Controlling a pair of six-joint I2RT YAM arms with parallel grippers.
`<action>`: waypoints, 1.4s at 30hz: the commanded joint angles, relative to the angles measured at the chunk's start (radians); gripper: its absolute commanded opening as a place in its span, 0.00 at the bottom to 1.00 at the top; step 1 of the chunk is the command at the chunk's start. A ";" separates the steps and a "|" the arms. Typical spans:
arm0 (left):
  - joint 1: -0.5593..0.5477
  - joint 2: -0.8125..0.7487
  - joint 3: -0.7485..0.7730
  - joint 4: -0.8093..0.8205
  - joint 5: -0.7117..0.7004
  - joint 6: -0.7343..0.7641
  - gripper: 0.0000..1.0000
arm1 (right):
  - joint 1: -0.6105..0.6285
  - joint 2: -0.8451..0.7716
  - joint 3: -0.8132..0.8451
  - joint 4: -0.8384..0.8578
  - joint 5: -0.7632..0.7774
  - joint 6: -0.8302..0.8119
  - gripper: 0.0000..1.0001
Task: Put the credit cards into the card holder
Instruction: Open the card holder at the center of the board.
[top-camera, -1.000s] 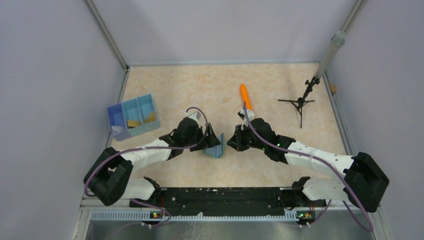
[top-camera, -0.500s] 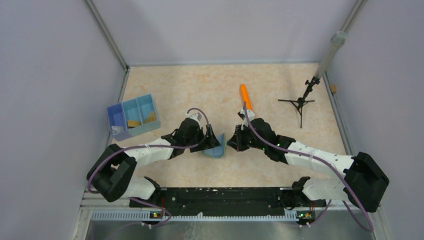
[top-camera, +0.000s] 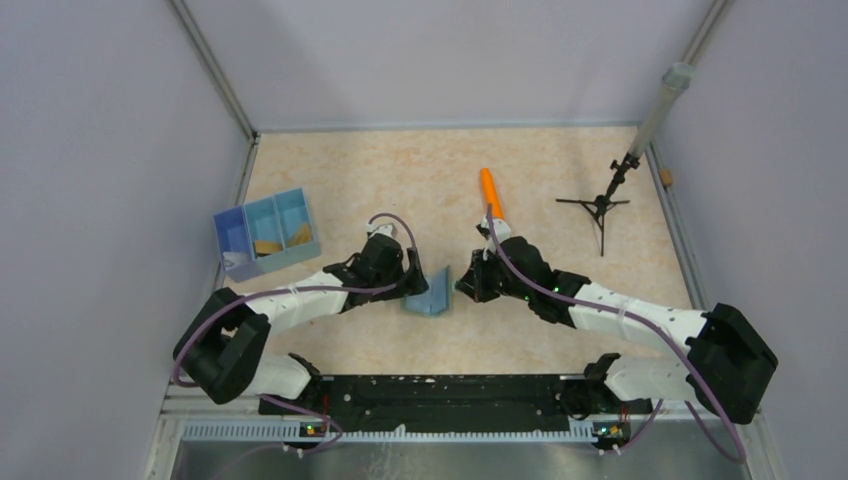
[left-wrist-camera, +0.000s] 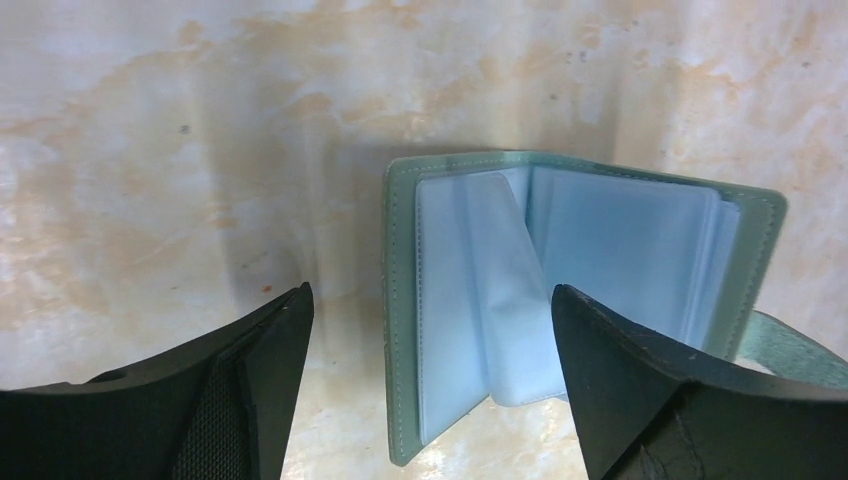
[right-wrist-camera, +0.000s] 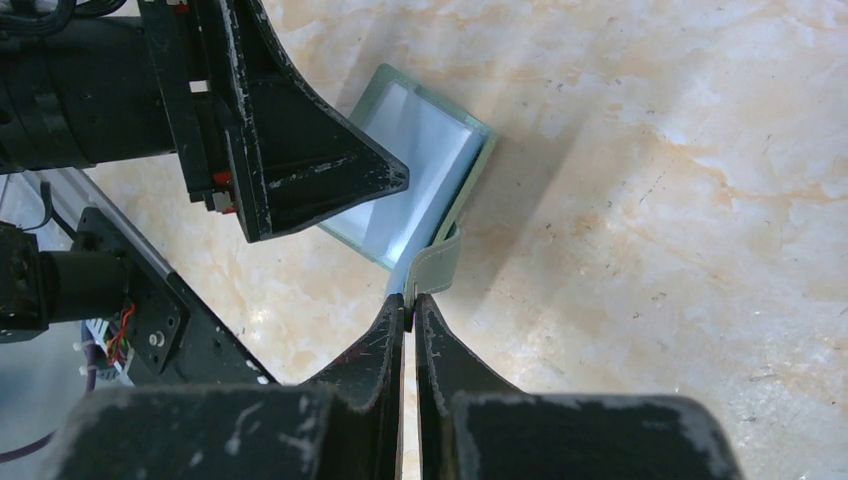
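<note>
The card holder (top-camera: 428, 297) lies open with its right half raised near the middle of the worktop (top-camera: 400, 180), its pale blue sleeves fanned out towards the left arm. The right end effector (right-wrist-camera: 410, 298), coming in from about 3 o'clock of the holder, is clenched on the holder's grey-green strap, which is pinched between its fingertips. The left end effector (left-wrist-camera: 430, 295) sits at about 9 o'clock of the holder, released, its fingers (left-wrist-camera: 255, 370) spread wide and gripping nothing; whether they touch the holder I cannot tell. Off at about 10 o'clock, well apart, a blue tray (top-camera: 232, 240) holds the credit cards (top-camera: 267, 246) in its middle and right compartments. An orange cylinder (top-camera: 490, 189) lies at about 1 o'clock of the holder, and a small black tripod stand (top-camera: 600, 207) is farther round at 2 o'clock.
</note>
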 joint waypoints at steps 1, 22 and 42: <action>-0.006 -0.029 0.032 -0.129 -0.119 0.032 0.91 | 0.001 0.016 0.015 0.007 0.034 -0.015 0.00; -0.005 -0.103 -0.002 -0.176 -0.113 -0.022 0.65 | 0.003 0.079 -0.003 0.004 0.099 -0.012 0.00; -0.005 -0.134 -0.037 -0.174 -0.111 -0.042 0.33 | 0.002 0.019 0.058 -0.106 0.128 -0.003 0.41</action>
